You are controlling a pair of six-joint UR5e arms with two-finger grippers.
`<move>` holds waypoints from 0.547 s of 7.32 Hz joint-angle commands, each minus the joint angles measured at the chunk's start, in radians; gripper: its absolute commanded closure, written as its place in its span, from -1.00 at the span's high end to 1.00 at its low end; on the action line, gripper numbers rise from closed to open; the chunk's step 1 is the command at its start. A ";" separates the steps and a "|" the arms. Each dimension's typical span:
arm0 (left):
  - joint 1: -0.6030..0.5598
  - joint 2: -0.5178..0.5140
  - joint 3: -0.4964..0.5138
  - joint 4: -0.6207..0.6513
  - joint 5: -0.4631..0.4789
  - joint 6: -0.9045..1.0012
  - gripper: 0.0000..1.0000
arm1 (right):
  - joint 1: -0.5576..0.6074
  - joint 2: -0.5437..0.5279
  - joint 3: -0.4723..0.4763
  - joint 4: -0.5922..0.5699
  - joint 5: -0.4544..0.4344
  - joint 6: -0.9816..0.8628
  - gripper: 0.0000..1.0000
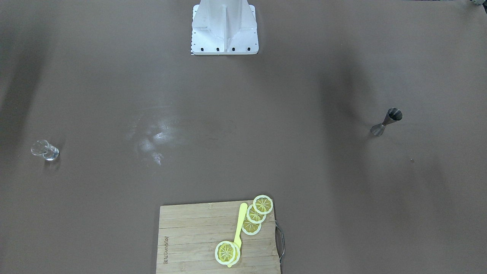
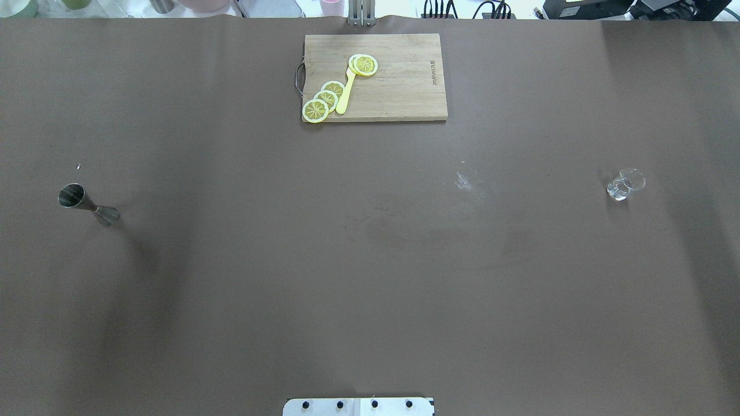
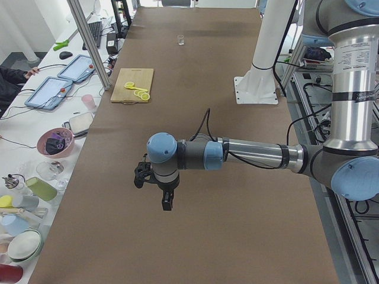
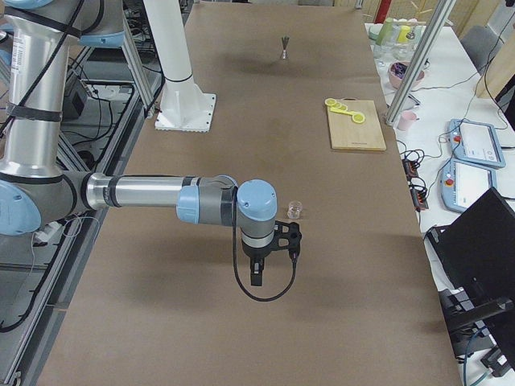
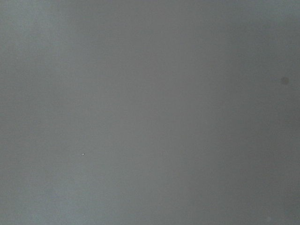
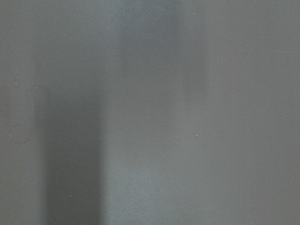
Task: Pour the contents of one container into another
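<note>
One cup [image 4: 295, 210] sits just beyond right pincer [image 4: 257, 275].

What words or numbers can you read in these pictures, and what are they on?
cutting board: a dark brand stamp near one end, too small to read.
left arm and right arm: printed labels, too blurred to read.
jigger, glass cup: no writing visible.

Big table [image 2: 370, 260] under a matte brown cover, with soft shadow bands across it. A white bench [image 3: 15, 127] runs alongside, cluttered with tablets [image 3: 44, 97], bowls [image 3: 54, 142] and cups [image 3: 89, 102]. Aluminium posts [image 3: 89, 41] stand at the edge.
</note>
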 commanded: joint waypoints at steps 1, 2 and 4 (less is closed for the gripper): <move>0.000 -0.006 -0.007 -0.003 0.000 -0.001 0.96 | -0.001 -0.001 0.000 -0.001 0.000 0.000 1.00; 0.000 -0.006 -0.005 -0.008 0.000 -0.001 0.96 | -0.001 0.001 0.000 0.001 0.000 -0.001 1.00; 0.000 -0.028 -0.004 -0.009 0.000 -0.003 0.96 | -0.001 0.001 0.002 -0.001 0.000 0.000 1.00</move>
